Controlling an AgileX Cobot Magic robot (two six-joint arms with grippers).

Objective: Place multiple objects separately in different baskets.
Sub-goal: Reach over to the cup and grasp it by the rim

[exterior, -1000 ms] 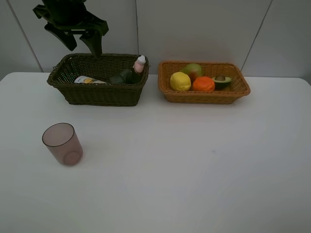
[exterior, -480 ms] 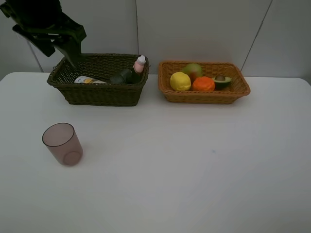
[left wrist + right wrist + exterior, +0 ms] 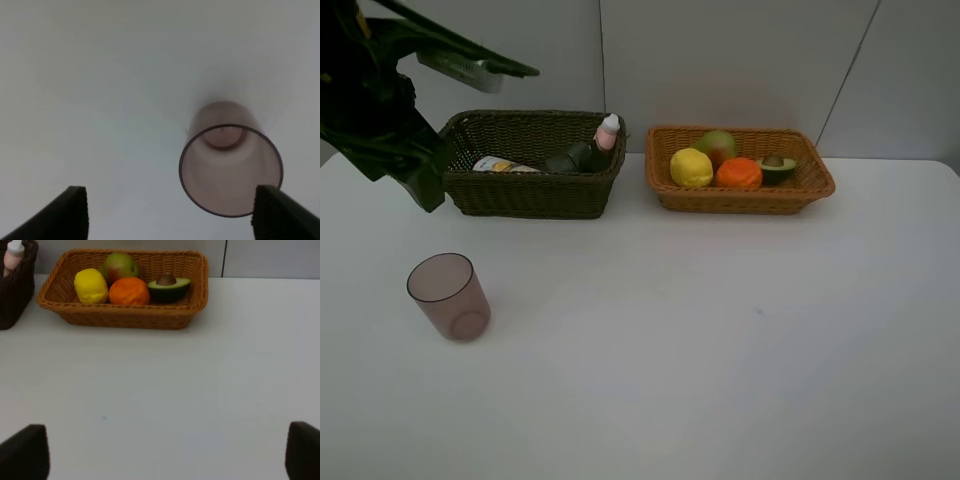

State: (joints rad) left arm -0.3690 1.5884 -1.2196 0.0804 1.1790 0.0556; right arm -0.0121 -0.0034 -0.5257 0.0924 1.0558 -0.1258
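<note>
The translucent pinkish cup stands upright on the white table at the front left, and also shows in the left wrist view. My left gripper is open and empty, left of the dark basket and above the cup. That basket holds the pink bottle, the dark green pump bottle and the white bottle. The tan basket holds the lemon, orange, pear and avocado half. My right gripper is open and empty, away from the tan basket.
The two baskets stand side by side along the table's back edge, in front of a grey panelled wall. The white table stretches in front of them.
My left arm has swung from above the dark basket to the left and down, ending beside the basket's left end, behind the cup. Nothing else has moved.
</note>
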